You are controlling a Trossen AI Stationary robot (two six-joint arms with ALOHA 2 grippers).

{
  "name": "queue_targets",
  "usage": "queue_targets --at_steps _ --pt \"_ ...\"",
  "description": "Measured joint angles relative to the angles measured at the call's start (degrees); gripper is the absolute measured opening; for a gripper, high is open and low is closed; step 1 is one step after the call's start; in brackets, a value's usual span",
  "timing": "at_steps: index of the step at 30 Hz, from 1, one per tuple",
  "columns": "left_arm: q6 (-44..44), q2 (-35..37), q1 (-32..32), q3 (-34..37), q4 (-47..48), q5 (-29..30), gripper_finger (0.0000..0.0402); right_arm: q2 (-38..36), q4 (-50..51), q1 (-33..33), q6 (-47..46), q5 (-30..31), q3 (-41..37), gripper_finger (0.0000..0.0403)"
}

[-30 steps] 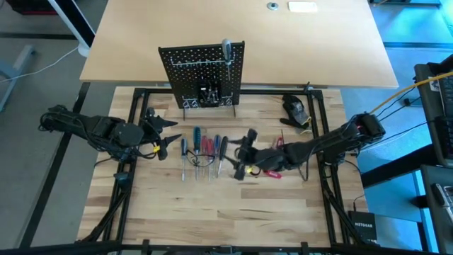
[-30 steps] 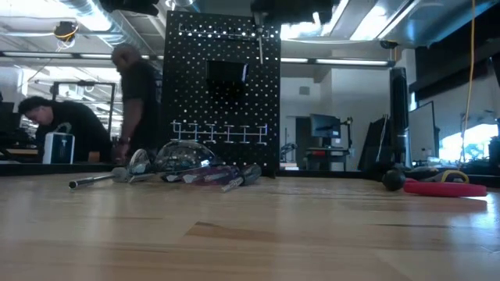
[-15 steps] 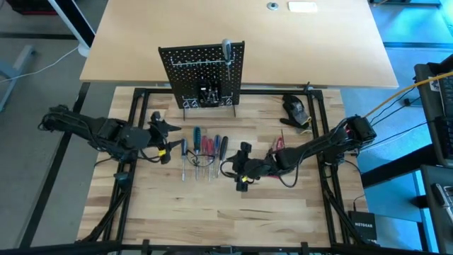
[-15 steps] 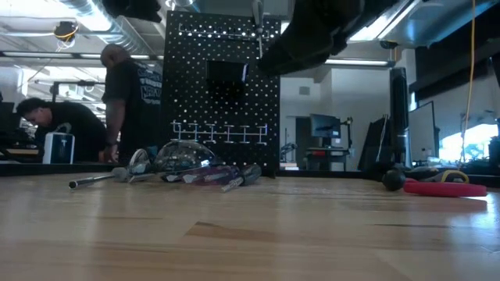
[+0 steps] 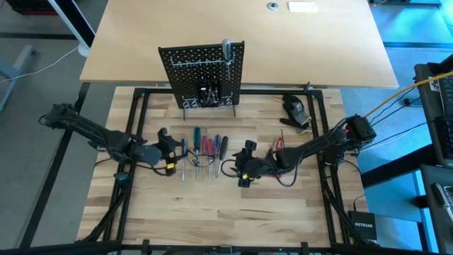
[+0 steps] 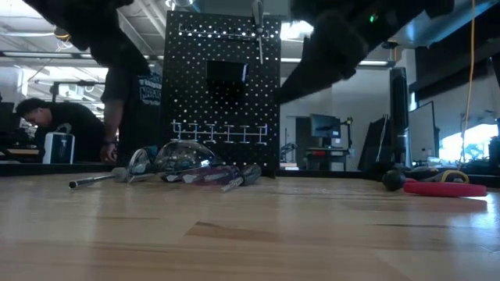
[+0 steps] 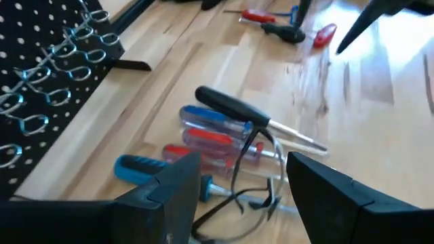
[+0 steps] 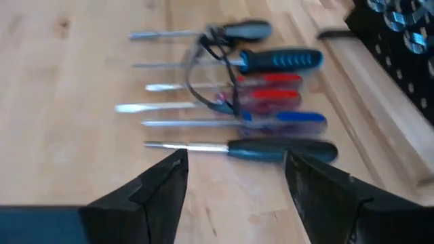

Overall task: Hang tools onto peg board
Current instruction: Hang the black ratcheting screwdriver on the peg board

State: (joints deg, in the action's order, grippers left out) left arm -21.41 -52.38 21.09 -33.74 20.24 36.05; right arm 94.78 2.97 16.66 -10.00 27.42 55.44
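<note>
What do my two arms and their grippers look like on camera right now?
Both arms are dark, slim, jointed links with black cables along them. The left gripper and right gripper each have two black, wedge-shaped fingers and a small yellow marking near the wrist. Yellow and orange cables trail by the right arm's base.

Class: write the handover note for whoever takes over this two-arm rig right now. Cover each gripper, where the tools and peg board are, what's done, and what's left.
Left gripper: open, empty, at the left end of the row of screwdrivers.
Right gripper: open, empty, just right of that row.
Tools: blue, red and black-handled screwdrivers lie side by side on the wooden table; red-handled pliers lie further right.
Black perforated peg board stands at the back edge.
Done: one grey-handled tool hangs at the board's top.
Left: pick up and hang all the tools on the table.
</note>
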Motion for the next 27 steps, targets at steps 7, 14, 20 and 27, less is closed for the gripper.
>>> queue_targets --at_steps 7,14,20,27 --pt "4.0 -1.9 -2.6 3.5 -9.0 -5.9 0.0208 1.6 -3.0 -2.2 -3.9 -2.7 -2.0 0.0243" --pt "8.7 -13.4 -5.3 4.8 -19.6 -8.5 0.0208 6.6 -8.8 -2.9 -3.1 -4.6 -2.0 0.0243" --pt "10.0 -20.2 -7.2 4.8 -25.6 -12.0 0.0208 6.8 -10.1 -2.9 -3.0 -3.9 -2.0 0.0243" --pt "9.9 -26.3 -9.4 4.8 -31.9 -14.7 0.0208 9.1 -17.8 -4.5 -3.1 -4.8 -1.9 0.0243"
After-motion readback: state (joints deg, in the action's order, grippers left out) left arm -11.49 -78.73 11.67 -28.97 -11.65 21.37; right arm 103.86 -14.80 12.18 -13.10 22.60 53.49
